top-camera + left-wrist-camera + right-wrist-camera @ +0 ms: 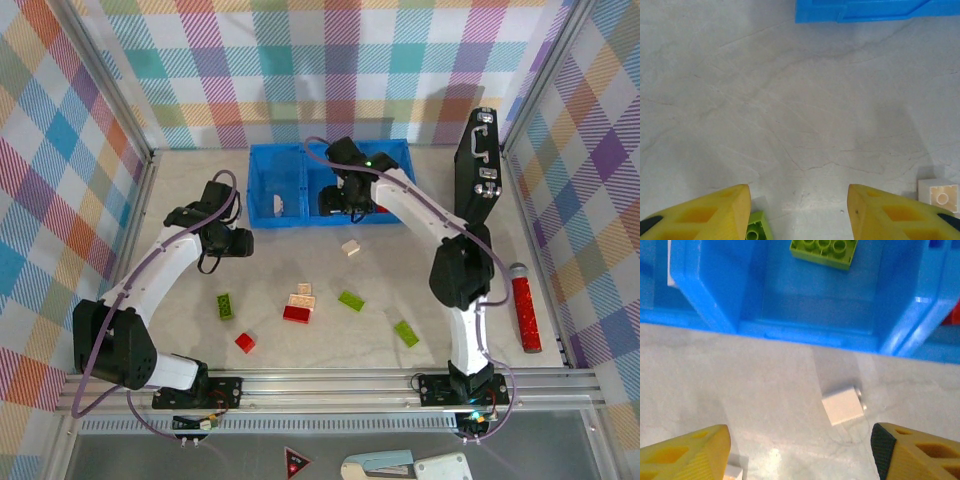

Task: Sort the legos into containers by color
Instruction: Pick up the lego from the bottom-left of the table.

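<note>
Pale tabletop is seen under the right gripper, held open and empty, with a cream lego lying just ahead, short of the blue tray.

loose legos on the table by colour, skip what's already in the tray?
green legos: 3
red legos: 2
cream legos: 3
total: 8

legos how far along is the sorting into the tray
Done: a green brick in the tray's middle bin, a white one in the left. In hand: nothing; the open right gripper hovers by a cream brick outside the tray. Left: that one, three greens, two reds and more creams on the table.
</note>
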You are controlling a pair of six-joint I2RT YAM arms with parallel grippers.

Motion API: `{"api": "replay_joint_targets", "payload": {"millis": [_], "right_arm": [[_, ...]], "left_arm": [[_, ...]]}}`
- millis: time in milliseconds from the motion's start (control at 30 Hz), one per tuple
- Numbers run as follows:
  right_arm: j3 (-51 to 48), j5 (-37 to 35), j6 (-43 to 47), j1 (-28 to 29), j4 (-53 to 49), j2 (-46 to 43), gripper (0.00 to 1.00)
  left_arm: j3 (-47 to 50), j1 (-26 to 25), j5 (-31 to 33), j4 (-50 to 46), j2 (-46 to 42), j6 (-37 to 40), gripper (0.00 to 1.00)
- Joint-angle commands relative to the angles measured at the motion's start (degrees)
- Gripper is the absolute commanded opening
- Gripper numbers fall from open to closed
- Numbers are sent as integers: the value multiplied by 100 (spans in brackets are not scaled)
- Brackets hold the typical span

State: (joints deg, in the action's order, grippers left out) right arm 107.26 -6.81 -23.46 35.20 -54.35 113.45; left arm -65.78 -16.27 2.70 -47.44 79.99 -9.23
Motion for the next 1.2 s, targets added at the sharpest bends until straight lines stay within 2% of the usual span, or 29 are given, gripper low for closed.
{"api": "replay_joint_targets", "payload": {"millis": [0, 200, 500, 767, 867, 1167], "right_arm": [[-546, 12, -124, 22, 261, -547, 75], [-1570, 18, -215, 22, 502, -1224, 74], [-2653, 205, -319, 22, 852, -1779, 74], [-3056, 186, -288, 22, 889, -1938, 74], [-3145, 181, -303, 22, 908, -1997, 73], [-3247, 97, -286, 22, 857, -2125, 73]], "left_arm": [[-24, -144, 93, -352, -7, -486, 54], [404, -352, 279, -440, -112, -931, 54], [1178, -342, 576, -428, -246, -1443, 53], [1605, -169, 459, -223, -298, -1724, 53], [1734, -63, 580, -184, -273, -1928, 57], [2164, 128, 504, 177, -204, -2144, 58]]}}
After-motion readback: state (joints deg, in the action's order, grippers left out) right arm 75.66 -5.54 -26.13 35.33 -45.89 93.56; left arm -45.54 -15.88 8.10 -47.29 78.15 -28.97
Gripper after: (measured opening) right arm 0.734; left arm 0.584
